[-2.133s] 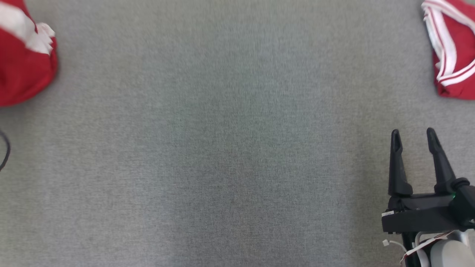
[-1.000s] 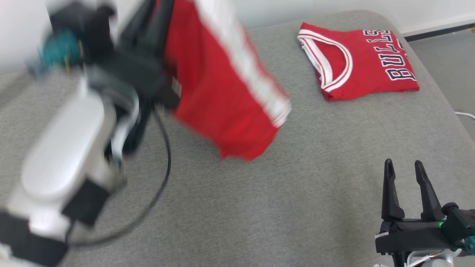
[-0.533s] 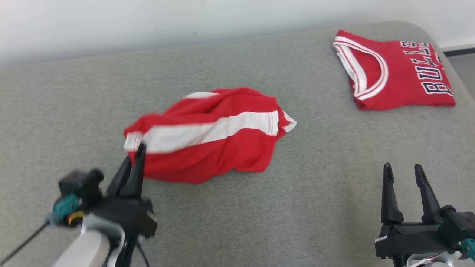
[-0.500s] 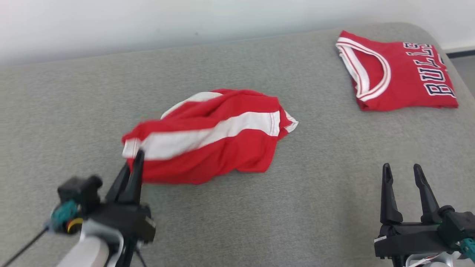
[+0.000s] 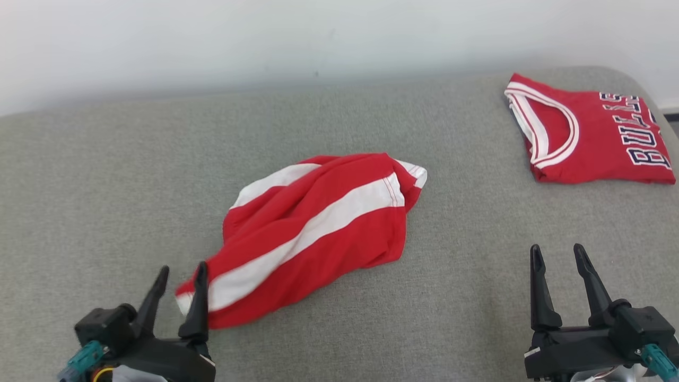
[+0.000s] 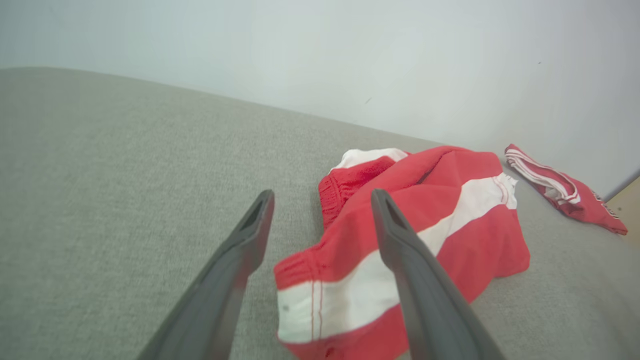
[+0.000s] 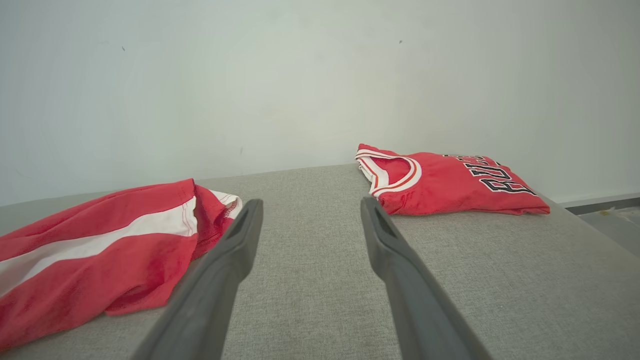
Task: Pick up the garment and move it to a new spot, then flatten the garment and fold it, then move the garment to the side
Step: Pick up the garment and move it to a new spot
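Grey upholstered surface (image 5: 339,122), woven cloth, backed by a pale wall (image 5: 212,42). It carried both textiles and served as the working ground.

Item 1. Red garment (image 5: 318,233) with a broad white stripe and an elastic waistband; apparently shorts. It lay crumpled near the middle of the surface, running from the far right to the near left. Judged to be set down at its new spot, with flattening and folding not yet done.

Item 2. Red jersey (image 5: 594,138) with white trim and dark lettering. It was folded flat at the far right corner, well apart from the garment, probably so the middle stayed free.

Item 3. Left end effector (image 5: 183,268), jaws spread wide and gripping nothing. The garment's waistband corner lay loose between its fingers, a likely place to start spreading the cloth.

Item 4. Right end effector (image 5: 556,248), jaws likewise apart and empty. It hung at the near right, clear of both textiles, seemingly kept ready for flattening.
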`<state>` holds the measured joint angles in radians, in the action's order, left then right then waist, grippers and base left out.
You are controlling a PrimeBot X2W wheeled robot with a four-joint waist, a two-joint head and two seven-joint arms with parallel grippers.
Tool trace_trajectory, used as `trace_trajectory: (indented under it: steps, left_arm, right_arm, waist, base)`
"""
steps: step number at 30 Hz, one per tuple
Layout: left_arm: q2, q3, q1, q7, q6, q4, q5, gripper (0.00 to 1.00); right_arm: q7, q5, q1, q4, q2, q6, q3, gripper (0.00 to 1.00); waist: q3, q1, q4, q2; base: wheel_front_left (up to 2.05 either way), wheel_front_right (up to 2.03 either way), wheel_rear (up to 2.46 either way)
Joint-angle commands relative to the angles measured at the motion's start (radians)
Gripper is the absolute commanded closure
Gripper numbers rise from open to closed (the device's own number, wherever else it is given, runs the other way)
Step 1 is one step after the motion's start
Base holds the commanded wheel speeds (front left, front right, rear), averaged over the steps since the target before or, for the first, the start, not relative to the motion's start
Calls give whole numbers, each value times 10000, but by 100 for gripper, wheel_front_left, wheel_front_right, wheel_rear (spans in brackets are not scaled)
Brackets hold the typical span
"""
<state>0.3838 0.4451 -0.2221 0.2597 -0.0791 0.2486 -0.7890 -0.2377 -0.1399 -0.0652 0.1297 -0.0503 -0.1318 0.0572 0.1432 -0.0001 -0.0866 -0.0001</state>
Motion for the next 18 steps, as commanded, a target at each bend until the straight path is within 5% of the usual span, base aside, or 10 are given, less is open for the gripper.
trace_trajectory:
  steps: [1,18]
  left_arm:
    - [-165,-424,325,59,64,-215,479,0]
    - [-694,-3022,2259,56,370,-1613,2779,0]
  right_arm:
    - [24,59,143,-46,-1,27,3,0]
    - [261,56,576,-171,-26,27,-450,0]
  waist:
    - [-349,1,184,1]
    - [-1486,1,762,1]
  base:
    - [0,0,0]
    - [0,0,0]
